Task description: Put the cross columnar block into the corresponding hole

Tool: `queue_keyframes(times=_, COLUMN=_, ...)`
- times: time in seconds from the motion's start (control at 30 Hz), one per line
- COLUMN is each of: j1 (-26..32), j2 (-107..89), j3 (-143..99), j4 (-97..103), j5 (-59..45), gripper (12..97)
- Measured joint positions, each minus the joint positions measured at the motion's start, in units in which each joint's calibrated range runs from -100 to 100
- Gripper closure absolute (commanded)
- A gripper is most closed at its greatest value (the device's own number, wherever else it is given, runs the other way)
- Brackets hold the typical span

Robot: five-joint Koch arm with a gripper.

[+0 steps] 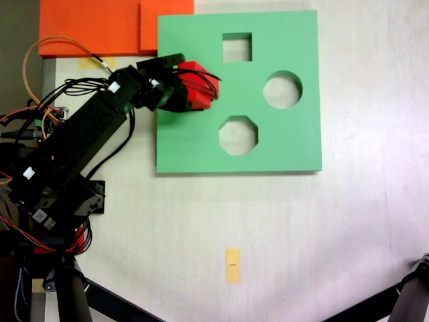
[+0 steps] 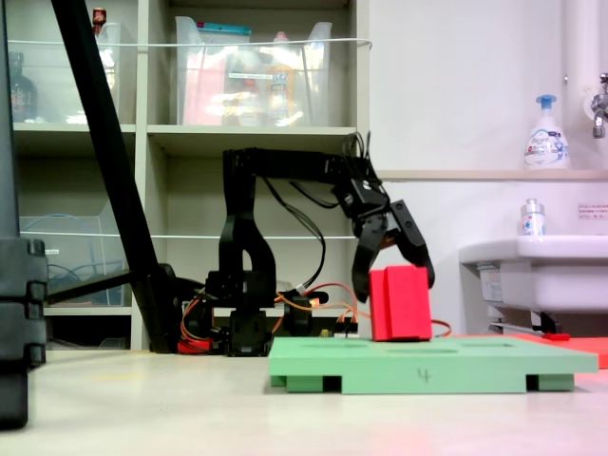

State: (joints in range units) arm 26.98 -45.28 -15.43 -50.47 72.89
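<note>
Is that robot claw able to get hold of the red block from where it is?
Yes: the gripper has closed on the red block, which stands upright on the green board.

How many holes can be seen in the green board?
3 in the fixed view from above: a square hole near the top edge, a round hole at right, an octagonal hole below. The red block and claw may hide another.
</note>
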Motion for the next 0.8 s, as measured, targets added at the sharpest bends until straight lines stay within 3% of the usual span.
queue_keyframes(times=0.8, j1=0.59, j2=-11.76, j3=-1.76, j4=-3.33, j5=0.00, gripper=70.3)
